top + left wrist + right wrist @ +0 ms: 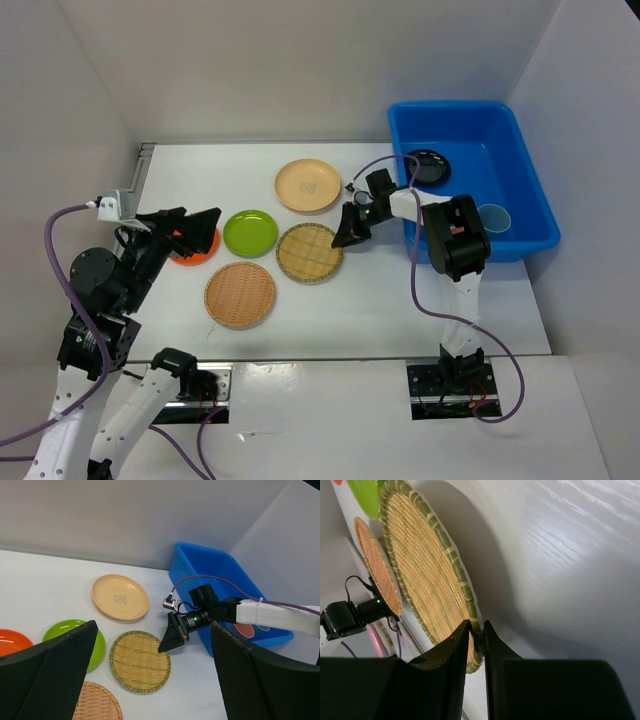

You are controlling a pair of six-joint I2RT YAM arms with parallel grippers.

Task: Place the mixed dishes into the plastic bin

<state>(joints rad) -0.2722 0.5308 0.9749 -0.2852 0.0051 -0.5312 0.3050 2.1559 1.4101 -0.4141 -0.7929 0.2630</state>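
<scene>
Rim of green-rimmed woven plate (310, 252) sits between narrow fingers of right claw (352, 232); pinch looks made. We read edge grip as only way to lift flat dish off counter (400, 300). Plate lies flat, gripped on side nearest bin (450, 106) for short carry. Black bowl (428, 166), blue cup (492, 217) already inside. Left claw (200, 222) spread wide, empty, above orange plate (203, 250); likely next pick.

My right gripper (345, 238) grips the right edge of a plate (305, 255) on the table (400, 310), left of the bin (525, 245). A bowl (430, 165) and a cup (493, 217) sit in that bin. Other plates (250, 232) lie left and behind.
</scene>
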